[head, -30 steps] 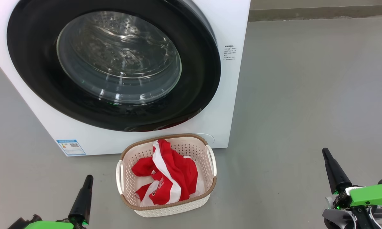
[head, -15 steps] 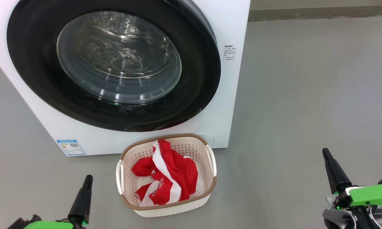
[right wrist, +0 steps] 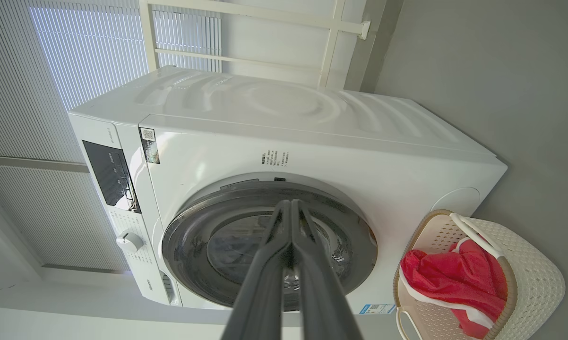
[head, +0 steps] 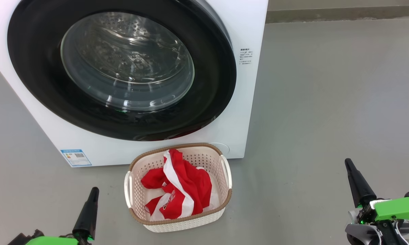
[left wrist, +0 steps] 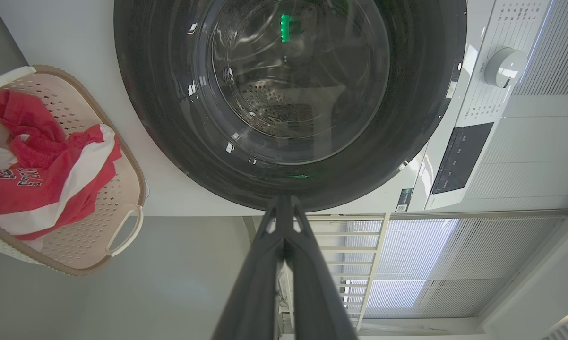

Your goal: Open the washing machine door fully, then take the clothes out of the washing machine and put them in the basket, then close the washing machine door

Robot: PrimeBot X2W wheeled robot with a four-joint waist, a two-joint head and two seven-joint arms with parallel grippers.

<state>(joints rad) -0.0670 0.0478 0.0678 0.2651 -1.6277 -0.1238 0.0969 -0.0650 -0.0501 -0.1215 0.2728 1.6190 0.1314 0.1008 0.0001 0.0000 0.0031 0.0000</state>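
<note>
I count one washing machine [head: 252, 102], one round door [head: 37, 85], one dial [right wrist: 129, 242], one blue label [head: 76, 157], one basket [head: 191, 223] with two handles [head: 127, 189], and one heap of clothes [head: 187, 183]; how many garments, I cannot tell.

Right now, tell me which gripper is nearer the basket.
Left. The left gripper is off the basket's left side, close to its handle but apart from it. The right gripper is well off to the basket's right, across the floor, fingers shut.
</note>
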